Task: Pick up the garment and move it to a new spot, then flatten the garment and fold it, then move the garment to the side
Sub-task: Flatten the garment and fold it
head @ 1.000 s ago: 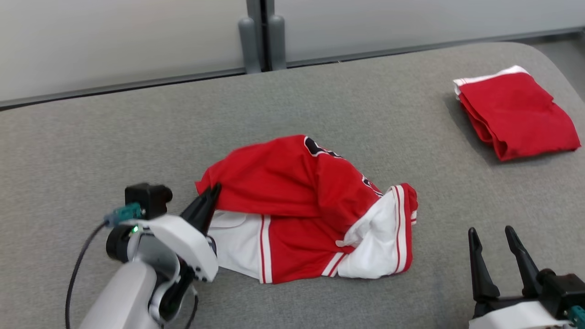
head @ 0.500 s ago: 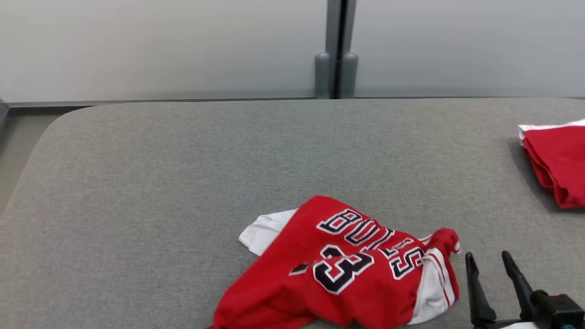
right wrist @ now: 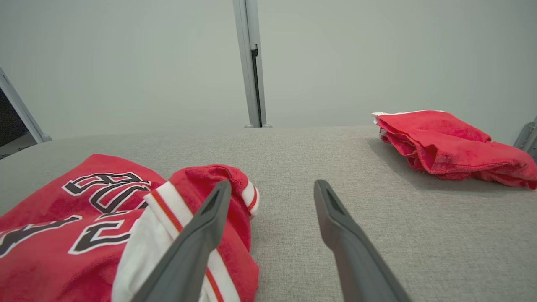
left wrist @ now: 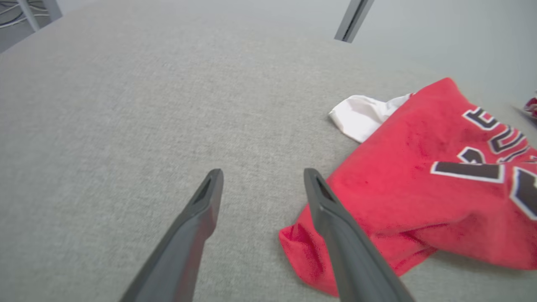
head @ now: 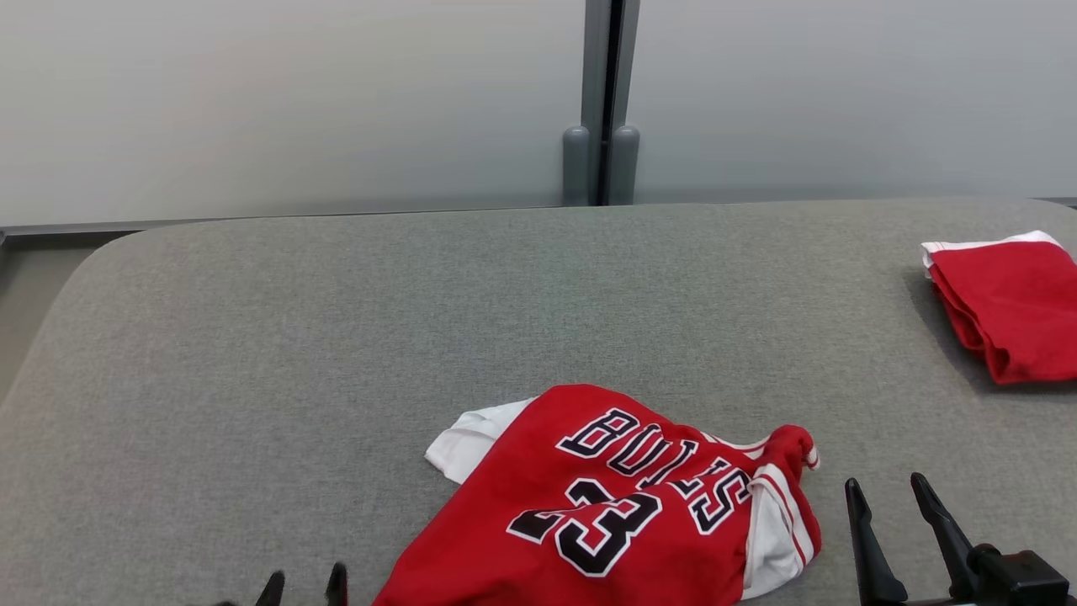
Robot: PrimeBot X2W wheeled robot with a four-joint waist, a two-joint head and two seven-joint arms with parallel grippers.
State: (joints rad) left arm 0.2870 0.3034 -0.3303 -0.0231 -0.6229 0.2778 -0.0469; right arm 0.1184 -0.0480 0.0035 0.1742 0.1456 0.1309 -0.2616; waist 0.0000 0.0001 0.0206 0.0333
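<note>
Grey cloth covers the wide table (head: pixel 336 337), and behind it stands a pale wall with one grey post (head: pixel 599 101) at the upper middle of the head view. The red jersey (head: pixel 606 505) lies at the lower middle of this view, on the table, crumpled. Its lettering and number face up, a white part sticks out at its upper left, and a striped edge is bunched at its right.

The left gripper (head: pixel 305 582) shows its two tips at the bottom edge, just left of the jersey. In the left wrist view its fingers (left wrist: pixel 201 218) are spread apart with nothing between them, and one of them stands over the near red corner. The right gripper (head: pixel 888 486) is at the lower right, just beside the striped edge, also spread and holding nothing.

At the right edge lies another red garment (head: pixel 1010 311), already folded, well apart from the jersey.

As I judge it, the first step, to carry the jersey to a new spot, may be finished, because the jersey lies free on the table. The flattening is not yet done, as the cloth is wrinkled and doubled over itself. Folding and moving it to the side are also left.
</note>
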